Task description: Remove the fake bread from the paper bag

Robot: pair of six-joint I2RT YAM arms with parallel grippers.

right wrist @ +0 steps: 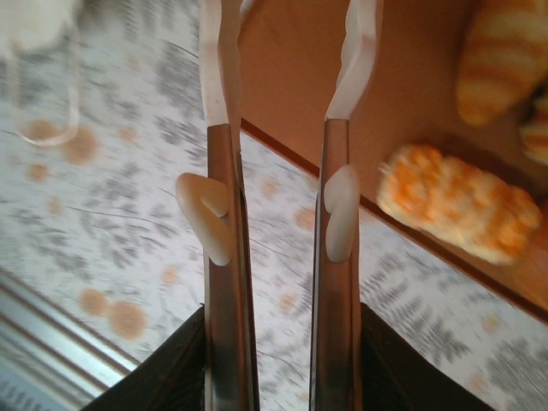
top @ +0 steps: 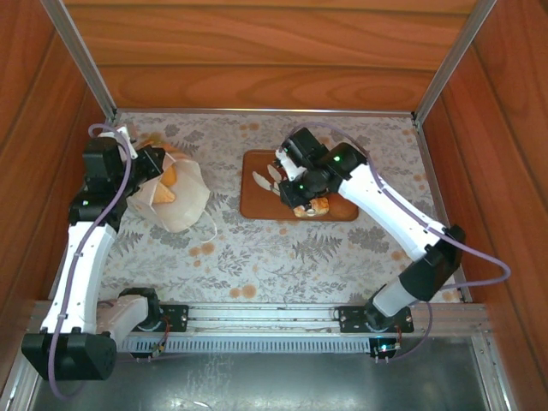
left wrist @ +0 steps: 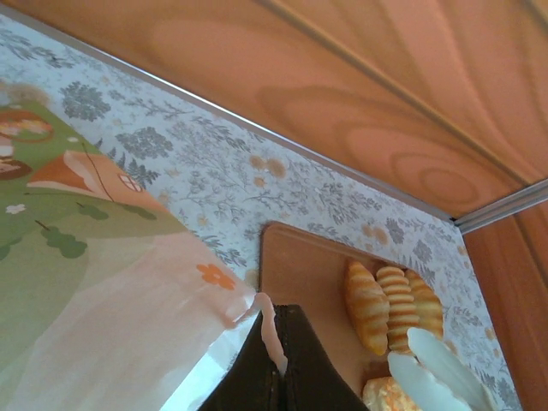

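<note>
A: On the tray [top: 257, 205], centre frame, fake bread [top: 315, 208] is seen.
B: The paper bag [top: 180, 205], at left, is pinched by the left gripper [left wrist: 282, 324]; the right gripper [right wrist: 287, 47] is part open, holding tongs. The rim could be torn if tugged.

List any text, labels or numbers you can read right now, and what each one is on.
None readable.
The paper bag shows a green and orange drawing, with no lettering on the side in view.
The tray and the fake bread on it carry no marks.
</note>
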